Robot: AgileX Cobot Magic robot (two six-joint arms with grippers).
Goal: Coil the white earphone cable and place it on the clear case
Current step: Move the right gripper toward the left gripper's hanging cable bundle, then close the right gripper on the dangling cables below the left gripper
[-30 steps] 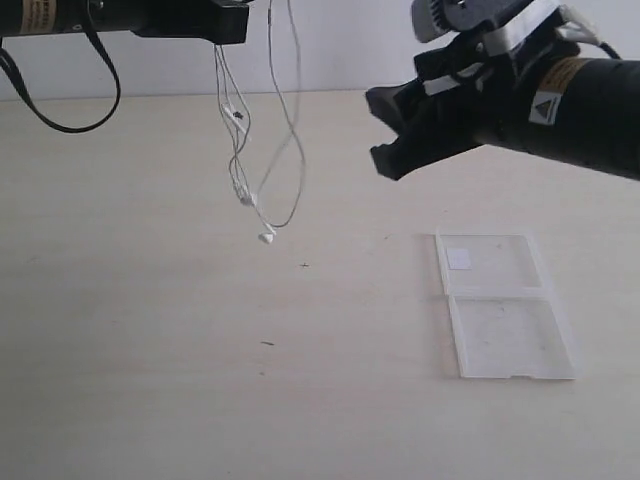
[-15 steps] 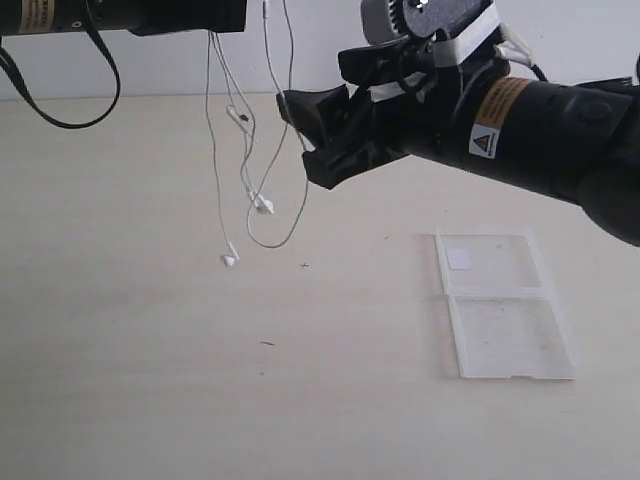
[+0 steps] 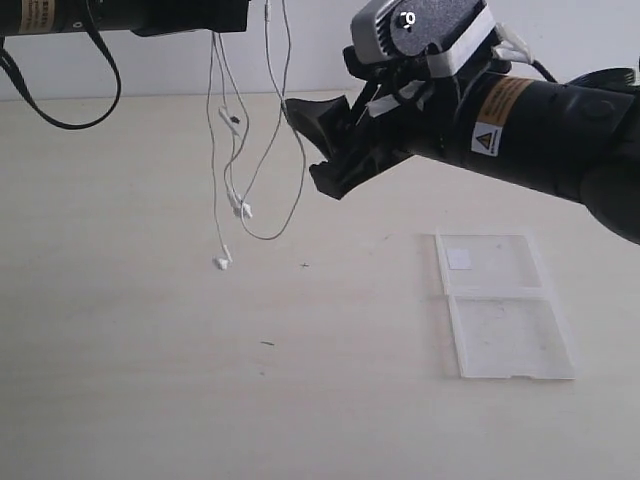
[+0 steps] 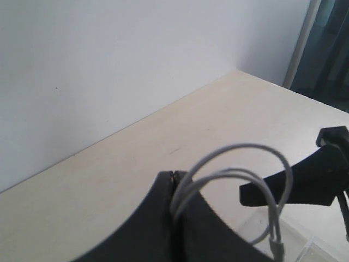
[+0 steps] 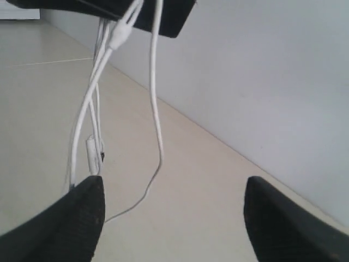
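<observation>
Writing: the left arm's yellow label point(image 3: 38, 12) and the right arm's yellow label point(image 3: 492, 122) with its warning triangle both carry print too small to read; the white sticker point(image 3: 459, 258) on the clear case point(image 3: 508, 318) is blank.
Left gripper point(image 4: 174, 188): fingers pressed together, clamped on several strands of the white earphone cable point(image 5: 154, 82), which arch out of the seam between them.
Right gripper point(image 3: 318, 148): fingers spread apart, nothing between the pads.
Cable: hangs straight down from the left gripper, clear of the counter point(image 3: 130, 380); the lowest earbud point(image 3: 221, 262) dangles above it, and the inline remote point(image 5: 91, 153) is on a strand near one right finger.
Nearest strand: just at the right gripper's fingertips; touching or not, I cannot tell.
Case: flat and open on the counter, below the right arm and well apart from the cable.
Open room: bare counter beneath both grippers, up to the wall point(image 3: 320, 50) behind.
Around: a black strap point(image 3: 100, 100) loops under the left arm; tiny dark specks point(image 3: 267, 343) lie below the cable.
</observation>
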